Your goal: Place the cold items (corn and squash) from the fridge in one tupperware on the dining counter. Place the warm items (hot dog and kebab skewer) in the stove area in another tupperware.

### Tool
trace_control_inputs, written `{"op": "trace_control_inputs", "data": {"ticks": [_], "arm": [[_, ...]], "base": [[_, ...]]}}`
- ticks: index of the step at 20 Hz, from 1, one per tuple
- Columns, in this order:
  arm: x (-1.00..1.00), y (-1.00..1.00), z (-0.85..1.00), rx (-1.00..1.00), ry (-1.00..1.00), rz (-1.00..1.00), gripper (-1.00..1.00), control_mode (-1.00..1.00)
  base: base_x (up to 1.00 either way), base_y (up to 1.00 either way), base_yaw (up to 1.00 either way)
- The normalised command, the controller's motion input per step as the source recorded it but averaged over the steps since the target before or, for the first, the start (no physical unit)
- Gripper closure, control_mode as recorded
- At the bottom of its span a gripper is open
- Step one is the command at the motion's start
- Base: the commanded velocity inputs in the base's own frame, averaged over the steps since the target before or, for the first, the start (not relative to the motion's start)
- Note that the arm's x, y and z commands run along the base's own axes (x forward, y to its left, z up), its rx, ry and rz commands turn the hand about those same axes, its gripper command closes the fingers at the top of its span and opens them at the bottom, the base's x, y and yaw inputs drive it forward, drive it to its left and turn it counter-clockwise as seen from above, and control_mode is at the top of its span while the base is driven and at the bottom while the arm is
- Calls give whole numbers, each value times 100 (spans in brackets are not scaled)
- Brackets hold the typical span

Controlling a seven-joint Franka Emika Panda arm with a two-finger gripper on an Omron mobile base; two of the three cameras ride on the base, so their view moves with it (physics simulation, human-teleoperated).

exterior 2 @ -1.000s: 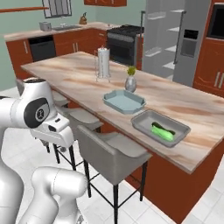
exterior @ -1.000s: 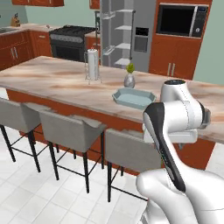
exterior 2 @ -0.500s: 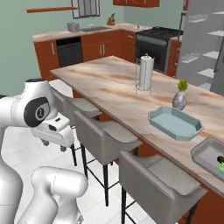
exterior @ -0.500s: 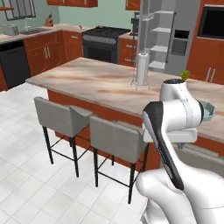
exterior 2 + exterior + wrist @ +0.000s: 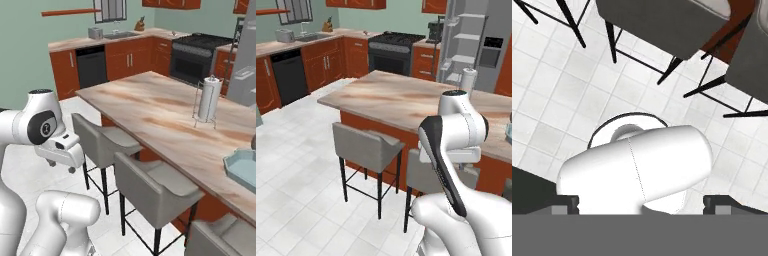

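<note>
Marbled beige stone of the dining counter (image 5: 401, 97) runs ahead of the folded arm in the left base view, the stove area (image 5: 393, 50) far beyond it. From the right base view, another tupperware (image 5: 242, 167) lies well off from the gripper (image 5: 62, 162). Tips (image 5: 564, 202) stand wide, holding nothing, so keep the arm tucked clear of the stools (image 5: 662, 22) while nearing the stove, I judge.

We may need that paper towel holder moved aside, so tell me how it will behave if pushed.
The paper towel holder stands tall and narrow on the dining counter, so a high push would probably tip it. Its thin wire frame suggests it is light, likely sliding easily on the smooth stone.
</note>
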Motion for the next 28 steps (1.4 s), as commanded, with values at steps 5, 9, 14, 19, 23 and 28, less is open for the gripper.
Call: {"op": "trace_control_inputs", "data": {"ticks": [5,9,14,19,23,28], "arm": [[0,0,0,0,0,0,-100,100],[0,0,0,0,0,0,-100,100],[0,0,0,0,0,0,-100,100],[0,0,0,0,0,0,-100,100],[0,0,0,0,0,0,-100,100],[0,0,0,0,0,0,-100,100]], "base": [[63,100,-27],[41,100,-33],[24,100,-39],[12,100,-44],[1,100,-39],[0,100,-29]]}}
